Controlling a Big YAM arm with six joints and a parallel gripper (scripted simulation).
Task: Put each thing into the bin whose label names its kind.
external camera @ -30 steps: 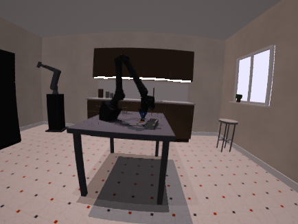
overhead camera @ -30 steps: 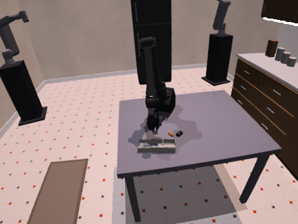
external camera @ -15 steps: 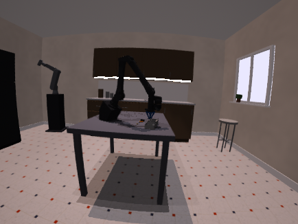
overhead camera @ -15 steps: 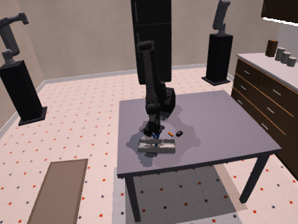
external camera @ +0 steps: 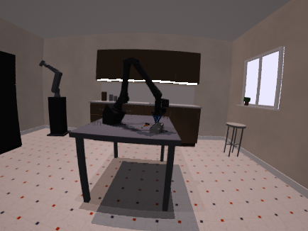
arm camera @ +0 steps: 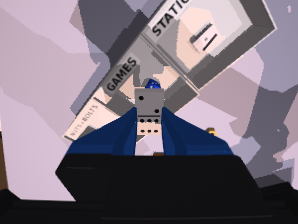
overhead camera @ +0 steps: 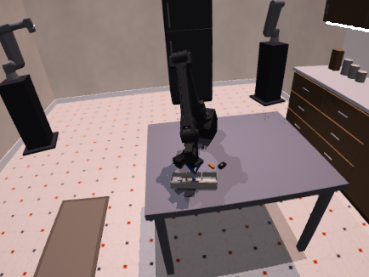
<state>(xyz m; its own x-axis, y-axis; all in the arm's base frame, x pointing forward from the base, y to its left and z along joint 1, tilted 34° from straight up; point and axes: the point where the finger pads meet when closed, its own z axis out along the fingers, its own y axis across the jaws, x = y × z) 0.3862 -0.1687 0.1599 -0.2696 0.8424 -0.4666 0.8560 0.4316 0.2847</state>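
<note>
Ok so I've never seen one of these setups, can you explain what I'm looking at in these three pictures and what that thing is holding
It is a single black robot arm mounted on a grey table in a kitchen. One picture looks down from above, one looks across the room from the side, and one comes from a camera on the arm's wrist.

On the table sits a grey bin tray with compartments labelled nuts and bolts, games and stationery. Beside it lie a small orange piece and a small black piece.

The gripper, with blue fingers, is shut on a domino above the games compartment, where something blue already lies.
</note>
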